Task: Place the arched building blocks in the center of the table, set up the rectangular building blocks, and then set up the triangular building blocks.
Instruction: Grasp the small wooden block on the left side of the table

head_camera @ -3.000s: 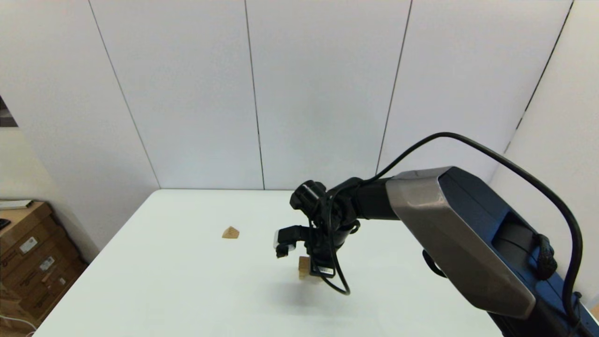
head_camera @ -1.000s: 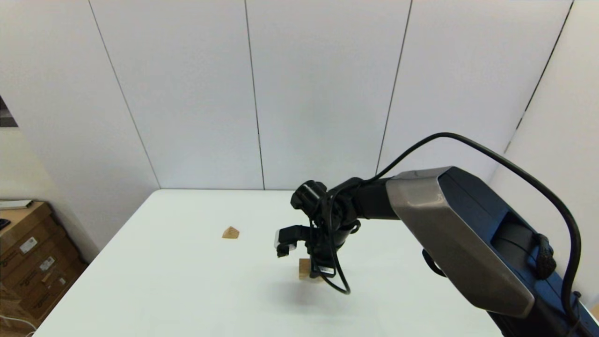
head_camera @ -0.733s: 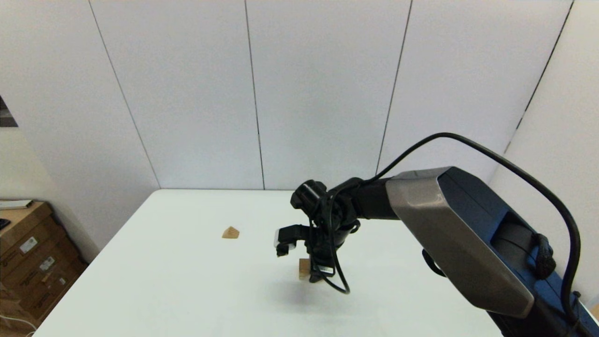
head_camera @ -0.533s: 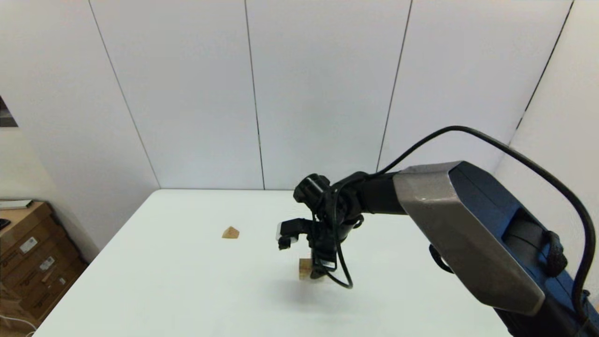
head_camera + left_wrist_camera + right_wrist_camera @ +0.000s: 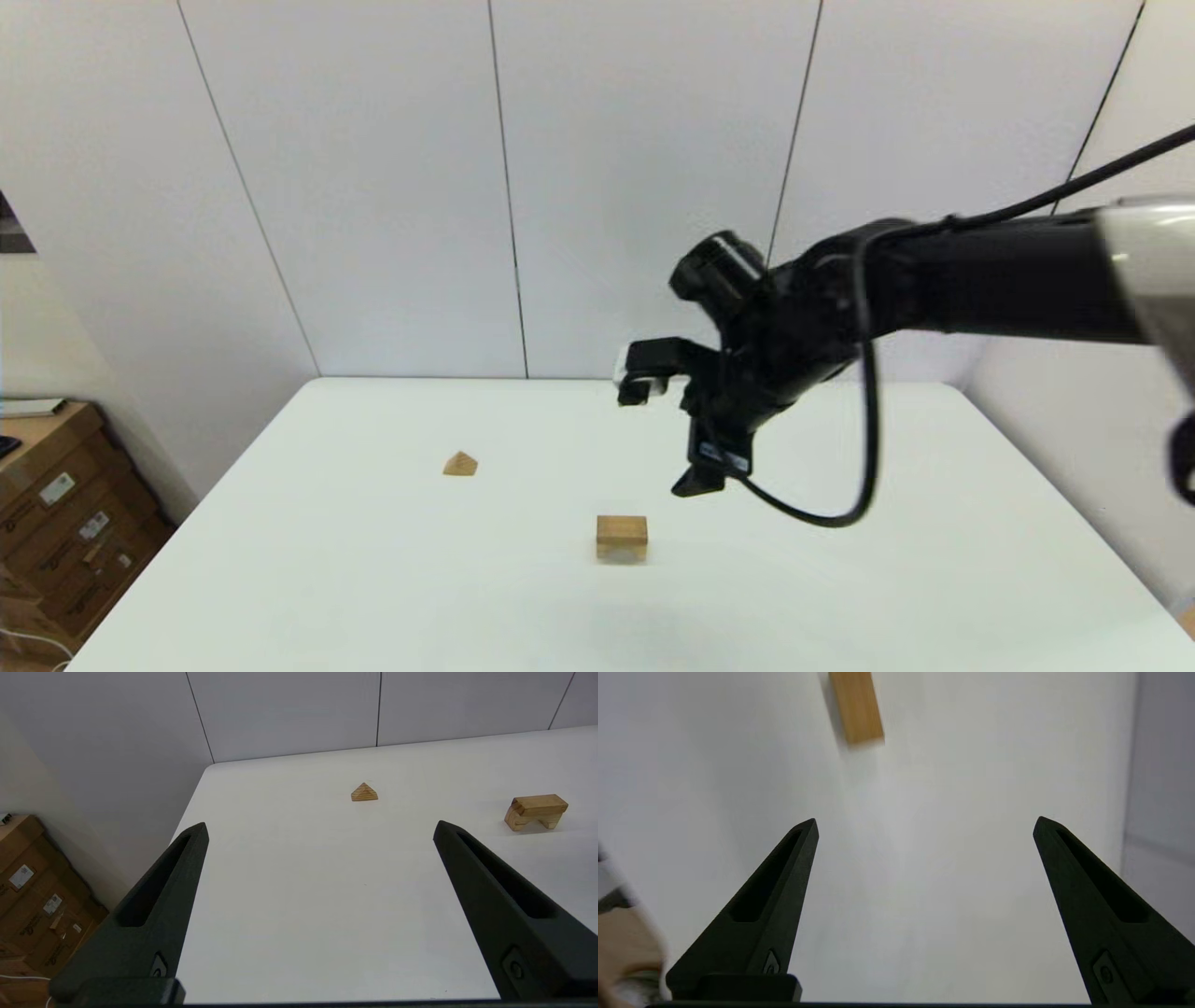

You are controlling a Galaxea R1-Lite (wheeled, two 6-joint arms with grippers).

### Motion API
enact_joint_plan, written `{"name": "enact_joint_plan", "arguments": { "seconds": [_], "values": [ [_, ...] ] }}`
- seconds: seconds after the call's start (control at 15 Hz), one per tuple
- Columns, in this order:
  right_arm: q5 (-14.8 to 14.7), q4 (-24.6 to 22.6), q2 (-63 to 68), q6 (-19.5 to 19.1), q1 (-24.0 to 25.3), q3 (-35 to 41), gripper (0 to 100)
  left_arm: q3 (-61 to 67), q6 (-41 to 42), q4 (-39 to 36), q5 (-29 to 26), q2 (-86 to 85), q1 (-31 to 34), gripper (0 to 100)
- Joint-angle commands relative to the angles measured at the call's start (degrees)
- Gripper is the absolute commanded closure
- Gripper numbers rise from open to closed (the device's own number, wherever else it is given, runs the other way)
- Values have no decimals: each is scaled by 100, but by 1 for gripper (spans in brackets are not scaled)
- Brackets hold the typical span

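Arched block point(image 5: 622, 539) sits mid-table point(image 5: 373, 579), so we judge step one done (right gripper point(image 5: 924, 826) spread wide, empty, above it); rectangular slab point(image 5: 856, 707) sits on the arched block and triangular block point(image 5: 460, 464), far-left, remains, left gripper point(image 5: 320, 830) open, parked.

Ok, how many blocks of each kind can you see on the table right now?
arched block: 1
triangular block: 1
rectangular block: 1, on top of the arched block
Total: 3
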Motion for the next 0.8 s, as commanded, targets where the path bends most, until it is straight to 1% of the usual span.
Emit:
{"name": "enact_joint_plan", "arguments": {
  "seconds": [0.07, 0.2, 0.27, 0.33, 0.4, 0.67, 0.8],
  "values": [
    [-6, 61, -3934, 439, -691, 3114, 0, 0, 1, 0, 2, 7, -4, 0],
    [3, 61, -5349, 439, -1280, 4230, 0, 0, 1, 0, 2, 7, -4, 0],
    [12, 70, -6193, 421, -1719, 4855, 0, 0, 1, 0, 2, 7, -4, 0],
    [12, 79, -6773, 448, -2044, 5206, 0, 0, 1, 0, 2, 7, -4, 0],
    [12, 105, -7318, 474, -2334, 5470, 0, 0, 1, 0, 2, 7, 5, 0],
    [30, 228, -8742, 509, -2967, 6208, 0, 0, 1, 0, 2, 7, -4, 0],
    [21, 228, -9164, 773, -3196, 6419, 0, 0, 1, 0, 2, 7, -4, 0]
  ]
}}
